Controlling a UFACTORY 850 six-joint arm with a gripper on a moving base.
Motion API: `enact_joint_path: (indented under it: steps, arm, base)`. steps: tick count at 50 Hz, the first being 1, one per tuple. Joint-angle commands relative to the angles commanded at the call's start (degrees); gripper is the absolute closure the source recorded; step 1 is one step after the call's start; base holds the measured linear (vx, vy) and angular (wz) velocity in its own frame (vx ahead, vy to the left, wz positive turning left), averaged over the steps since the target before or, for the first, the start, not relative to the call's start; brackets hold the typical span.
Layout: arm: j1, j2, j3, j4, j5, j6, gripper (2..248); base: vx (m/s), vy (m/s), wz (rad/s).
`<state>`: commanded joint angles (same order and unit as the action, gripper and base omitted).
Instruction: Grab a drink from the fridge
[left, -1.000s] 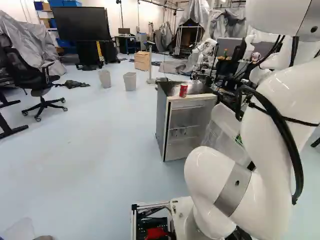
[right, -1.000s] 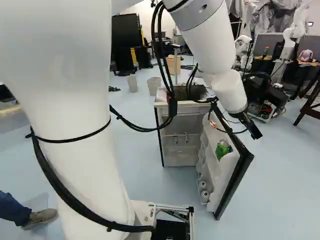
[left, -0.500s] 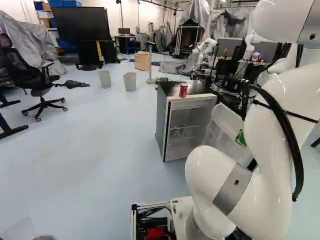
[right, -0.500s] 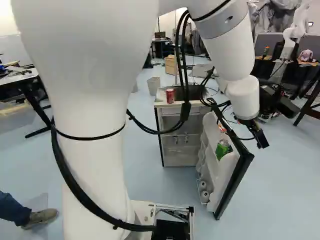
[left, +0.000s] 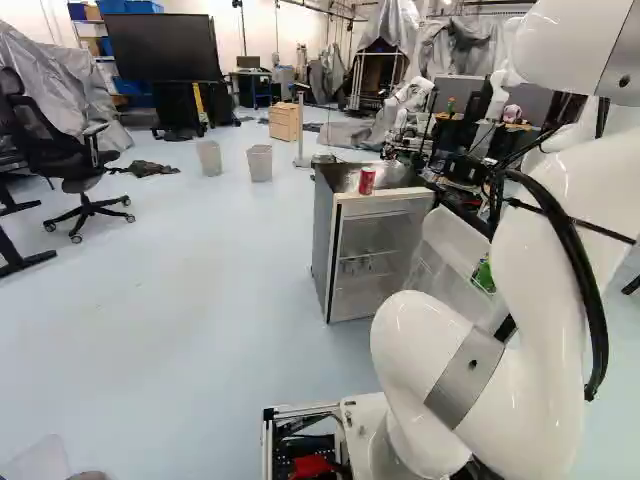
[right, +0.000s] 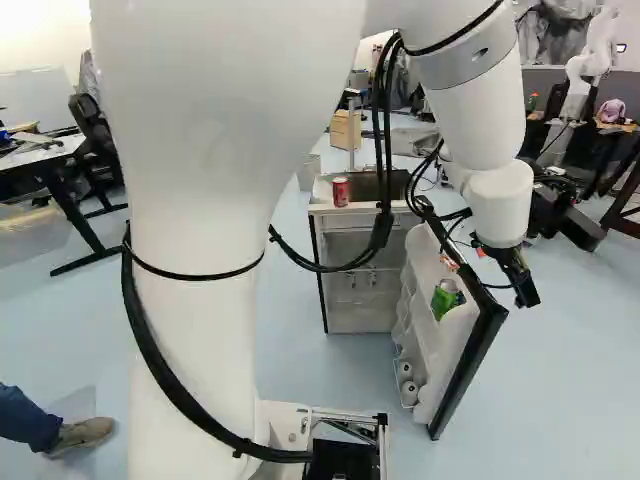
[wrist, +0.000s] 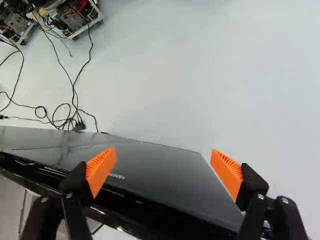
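Drink can (right: 444, 301), green: racked behind fridge door (wrist: 160, 177); my pincer (wrist: 163, 161), wide, empty, above; lowering could jolt both.

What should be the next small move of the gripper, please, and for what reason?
Probably the open gripper should ease across the edge of the fridge door, toward its inner side. The green can stands in the door there, while the wrist view shows the fingers apart over the dark outer face, with no drink between them.
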<state>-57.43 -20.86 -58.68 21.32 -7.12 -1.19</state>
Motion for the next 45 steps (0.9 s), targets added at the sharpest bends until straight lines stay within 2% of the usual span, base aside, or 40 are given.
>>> enact_joint_path:
  steps: [23,45]
  arm:
    - [0.6,2.3,2.9,0.0,-1.0,0.0,3]
    - [3.0,4.4,5.6,0.0,-1.7,0.0,3]
  base:
    - [0.000,0.000,0.000]
    - [0.000,0.000,0.000]
